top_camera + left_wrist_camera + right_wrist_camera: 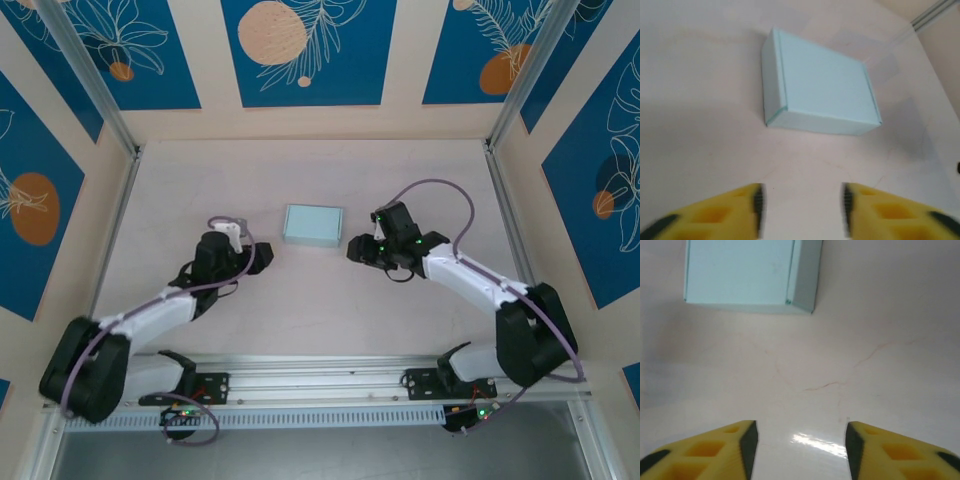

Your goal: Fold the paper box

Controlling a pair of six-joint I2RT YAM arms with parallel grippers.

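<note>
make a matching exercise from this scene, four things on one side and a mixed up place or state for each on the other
1 paper box
2 left pincer
3 right pincer
4 table

a open, off the box's right end
b pale pinkish surface
c folded shut, pale blue
d open, off the box's left end

Pairs: 1-c, 2-d, 3-a, 4-b

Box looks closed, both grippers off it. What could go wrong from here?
1. The paper box lies closed on the table with nothing pressing on it. Thin card may spring back and lift the lid.
2. The right gripper, jaws open, sits near the box's corner, so a careless swing could shove it. The left gripper is open too, farther off.
3. Whether the side flaps are fully tucked cannot be told, so the fold may be unfinished.
</note>
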